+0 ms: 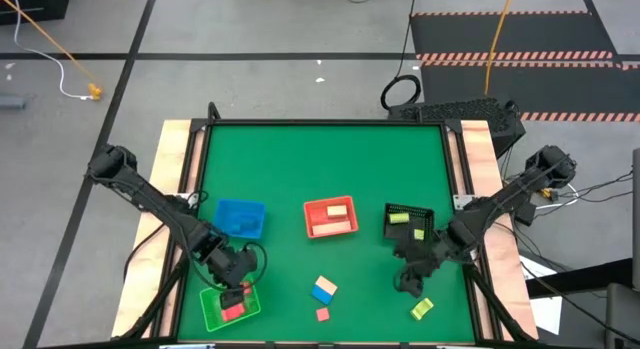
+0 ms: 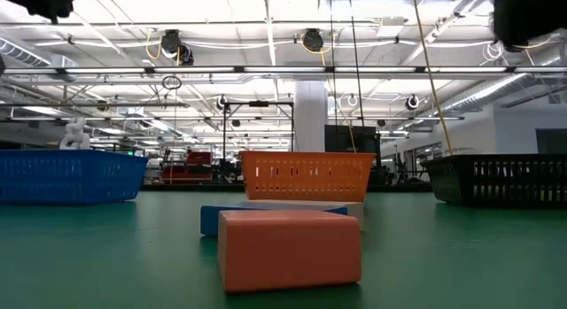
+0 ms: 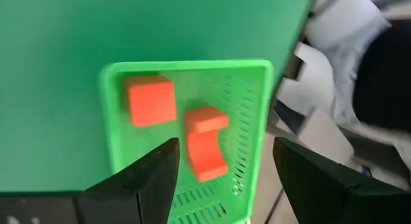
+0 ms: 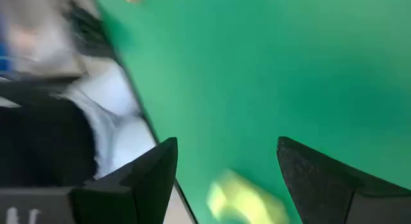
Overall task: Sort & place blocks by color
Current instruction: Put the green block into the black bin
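My left gripper hangs open over the green tray, which has two red blocks lying on its floor. My right gripper is open above the mat, just short of a yellow-green block that lies on the mat. A blue block, a tan block and a small red block rest on the mat near the table's near edge. Tan blocks sit in the red tray, and a yellow-green block sits in the black tray.
The blue tray stands left of the red tray; the black tray stands to the right. Wooden rails border the green mat on both sides. The far end of the mat holds no objects.
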